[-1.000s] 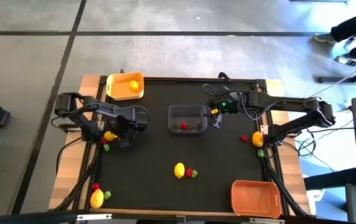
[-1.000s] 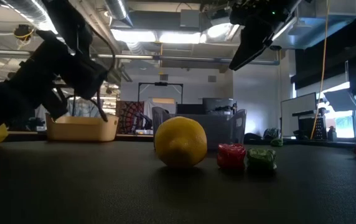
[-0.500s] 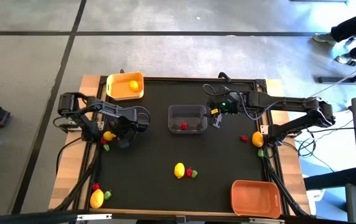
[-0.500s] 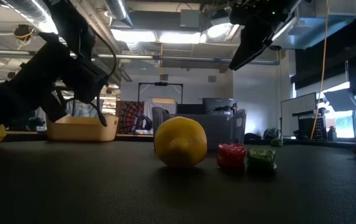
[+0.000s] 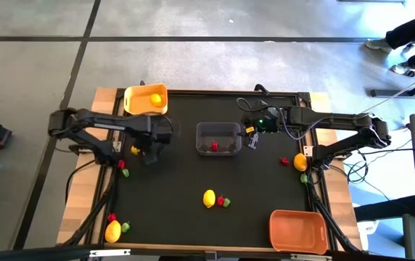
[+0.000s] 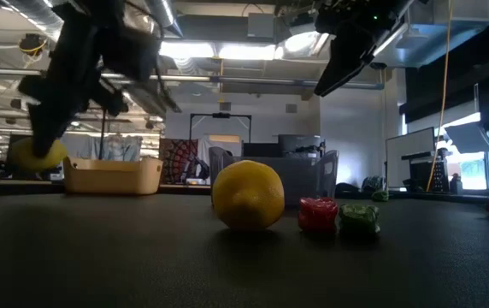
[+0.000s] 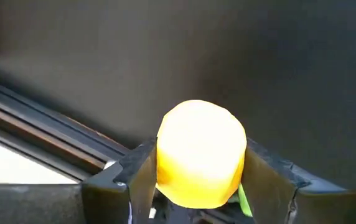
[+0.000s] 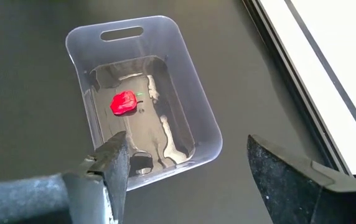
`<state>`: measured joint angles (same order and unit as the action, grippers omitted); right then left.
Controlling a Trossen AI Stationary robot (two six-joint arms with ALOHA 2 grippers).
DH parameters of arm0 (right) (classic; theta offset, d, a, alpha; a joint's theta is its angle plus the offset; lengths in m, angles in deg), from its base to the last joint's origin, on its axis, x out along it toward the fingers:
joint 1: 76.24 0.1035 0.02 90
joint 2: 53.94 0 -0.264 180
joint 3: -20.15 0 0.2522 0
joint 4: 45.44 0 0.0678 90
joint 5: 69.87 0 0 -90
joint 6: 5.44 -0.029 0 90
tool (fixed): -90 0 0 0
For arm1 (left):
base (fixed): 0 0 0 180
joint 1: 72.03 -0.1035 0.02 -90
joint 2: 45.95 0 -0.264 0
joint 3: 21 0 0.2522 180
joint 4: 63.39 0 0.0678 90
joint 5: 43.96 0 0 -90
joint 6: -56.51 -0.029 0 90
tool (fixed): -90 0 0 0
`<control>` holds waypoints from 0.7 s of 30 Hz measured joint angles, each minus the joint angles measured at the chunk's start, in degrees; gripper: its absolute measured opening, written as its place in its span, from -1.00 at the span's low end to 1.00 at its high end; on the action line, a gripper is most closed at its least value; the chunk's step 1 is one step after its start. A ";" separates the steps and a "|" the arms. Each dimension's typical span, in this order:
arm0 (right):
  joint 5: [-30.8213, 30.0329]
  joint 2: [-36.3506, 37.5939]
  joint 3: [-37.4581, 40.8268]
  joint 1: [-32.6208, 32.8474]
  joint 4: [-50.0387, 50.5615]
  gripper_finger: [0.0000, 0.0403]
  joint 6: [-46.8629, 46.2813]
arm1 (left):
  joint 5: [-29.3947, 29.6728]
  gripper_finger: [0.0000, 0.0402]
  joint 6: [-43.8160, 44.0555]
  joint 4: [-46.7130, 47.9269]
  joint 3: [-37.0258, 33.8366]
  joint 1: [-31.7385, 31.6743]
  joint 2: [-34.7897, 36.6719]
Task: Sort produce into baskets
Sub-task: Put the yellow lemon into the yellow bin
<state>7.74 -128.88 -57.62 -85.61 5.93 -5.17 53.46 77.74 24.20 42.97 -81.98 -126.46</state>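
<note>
My left gripper [image 5: 138, 150] is shut on a yellow lemon [image 7: 200, 152] above the table's left side, also seen in the low view [image 6: 38, 154]. My right gripper [image 8: 187, 168] is open and empty above the right of the clear basket [image 5: 218, 138], which holds a red piece [image 8: 123, 103]. The yellow basket [image 5: 146, 100] at the far left holds a lemon [image 5: 156, 99]. The orange basket [image 5: 297, 230] stands at the near right. A lemon [image 5: 208, 198], a red piece [image 5: 220, 200] and a green piece [image 5: 226, 204] lie mid-table. My left gripper pinches the lemon's two opposite sides [image 7: 162, 163] between its two fingers. The fingers slant down from above. The lemon is lifted clear of the table.
A red piece [image 5: 120, 164] and a green piece [image 5: 125, 172] lie below my left gripper. A lemon [image 5: 112, 231] with red and green pieces lies at the near left corner. A lemon [image 5: 300, 162] and a red piece [image 5: 285, 161] lie at the right edge.
My left gripper has risen with the lemon, lifting it clear of the table, and has gone a little toward the far edge. The red and green pieces beside it stay on the table.
</note>
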 joint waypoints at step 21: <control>-0.02 0.00 0.00 0.01 -0.04 0.31 0.02 | 20.57 -0.01 -8.07 -21.86 1.12 -14.72 12.73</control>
<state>7.73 -128.88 -57.62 -85.60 5.89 -5.15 74.03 69.67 2.34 44.09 -96.70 -113.73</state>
